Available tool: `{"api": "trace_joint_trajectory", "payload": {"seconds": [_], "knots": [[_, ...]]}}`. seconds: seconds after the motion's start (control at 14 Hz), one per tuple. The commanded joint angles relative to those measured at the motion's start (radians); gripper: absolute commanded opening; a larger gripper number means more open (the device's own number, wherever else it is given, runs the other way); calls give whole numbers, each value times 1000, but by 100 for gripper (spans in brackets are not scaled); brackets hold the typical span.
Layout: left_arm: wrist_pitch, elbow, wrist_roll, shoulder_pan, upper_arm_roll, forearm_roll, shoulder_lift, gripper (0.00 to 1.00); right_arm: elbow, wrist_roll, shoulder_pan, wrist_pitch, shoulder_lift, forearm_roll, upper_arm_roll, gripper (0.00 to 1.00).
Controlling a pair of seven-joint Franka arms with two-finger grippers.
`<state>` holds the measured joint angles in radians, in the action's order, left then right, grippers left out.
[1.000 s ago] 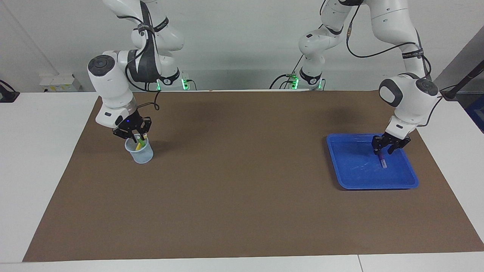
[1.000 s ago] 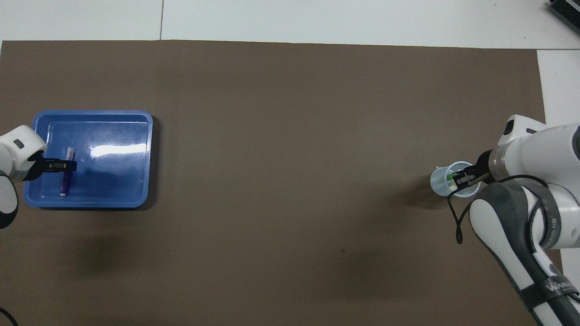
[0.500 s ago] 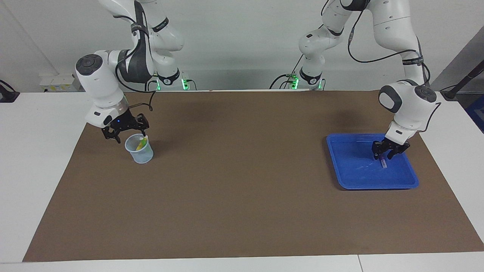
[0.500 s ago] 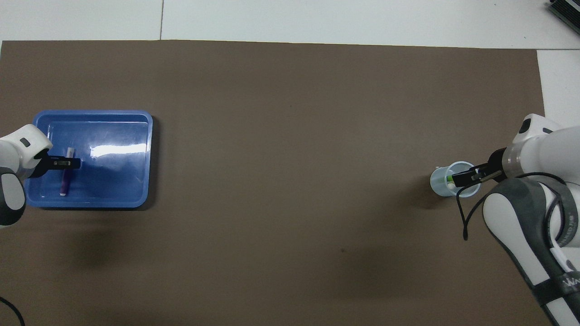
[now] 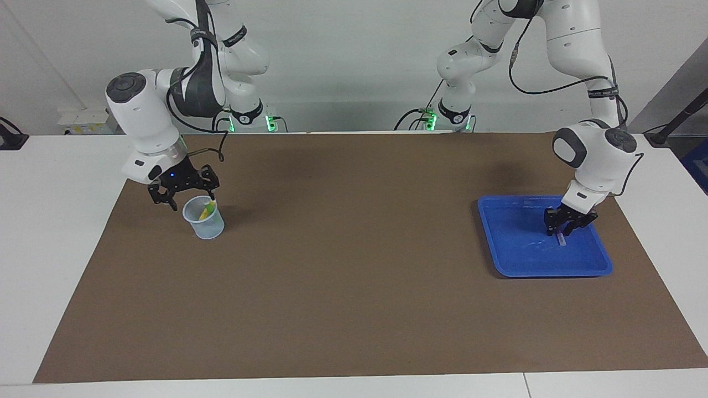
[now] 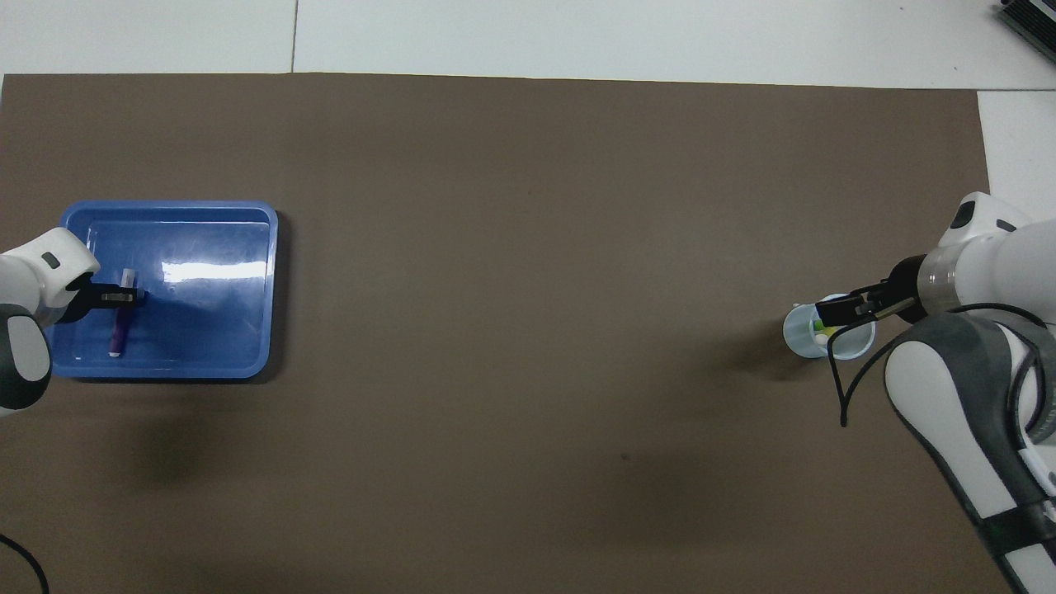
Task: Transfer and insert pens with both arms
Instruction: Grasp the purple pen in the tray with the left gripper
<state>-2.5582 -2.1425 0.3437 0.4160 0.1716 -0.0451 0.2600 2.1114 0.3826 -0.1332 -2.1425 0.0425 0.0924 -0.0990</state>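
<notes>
Purple pen (image 6: 120,323) in tray (image 6: 231,363); others cupped (image 5: 213,229).

One camera sits high across the worktop (image 5: 354,331), facing both robot bases from a distance; the other hangs high above the robots' end, looking steeply down. Both share the whole brown mat (image 6: 528,247), half a turn apart

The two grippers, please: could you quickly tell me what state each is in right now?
Left gripper: down in the blue tray around the purple pen; grip cannot be told.
Right gripper: open, empty, above the cup.
</notes>
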Motion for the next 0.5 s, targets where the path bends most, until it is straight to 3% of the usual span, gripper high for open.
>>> {"api": "trace_joint_trajectory", "payload": {"seconds": [0.0,0.43], "knots": [[-19,0,18,21,3,-19,21,0,-21,-51,3,33,3,53,-7,100],[19,13,-34,6,5,-18,19,0,-21,-339,121,29,7,67,-18,100]]}}
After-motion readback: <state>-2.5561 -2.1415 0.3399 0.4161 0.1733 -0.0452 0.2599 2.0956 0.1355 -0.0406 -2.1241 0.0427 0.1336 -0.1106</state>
